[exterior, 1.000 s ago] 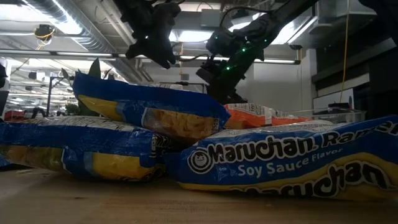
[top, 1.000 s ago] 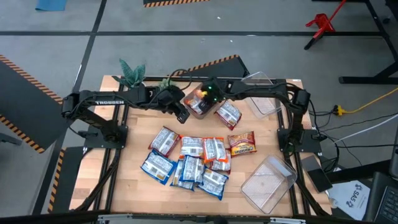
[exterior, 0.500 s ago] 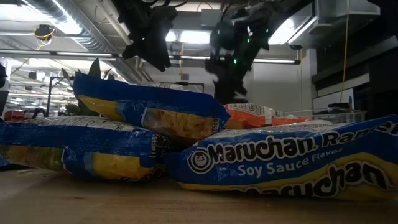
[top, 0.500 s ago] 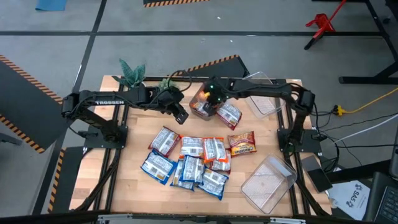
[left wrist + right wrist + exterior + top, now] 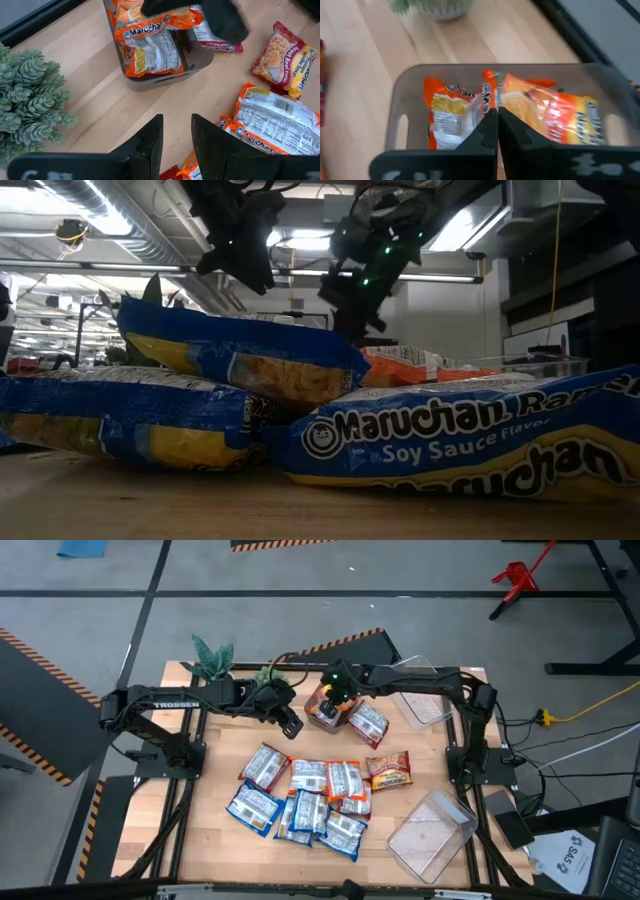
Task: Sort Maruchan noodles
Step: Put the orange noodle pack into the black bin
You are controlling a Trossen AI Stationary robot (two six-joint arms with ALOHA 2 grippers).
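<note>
Hovering, right gripper (image 5: 497, 131): over clear plastic bin (image 5: 400, 120), fingers pressed together, empty
Left gripper (image 5: 176, 145): narrowly parted, empty (above bare wood)
Orange crinkly ramen packets (image 5: 455, 107): inside bin
Blue-and-white packets (image 5: 300, 805): heaped mid-table

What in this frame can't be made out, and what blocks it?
- High view: contents of the bin, covered by the right claw.
- Right wrist view: whether that shut claw pinches the orange packet.
- Low view: the table's far side, hidden behind the blue packets.
</note>
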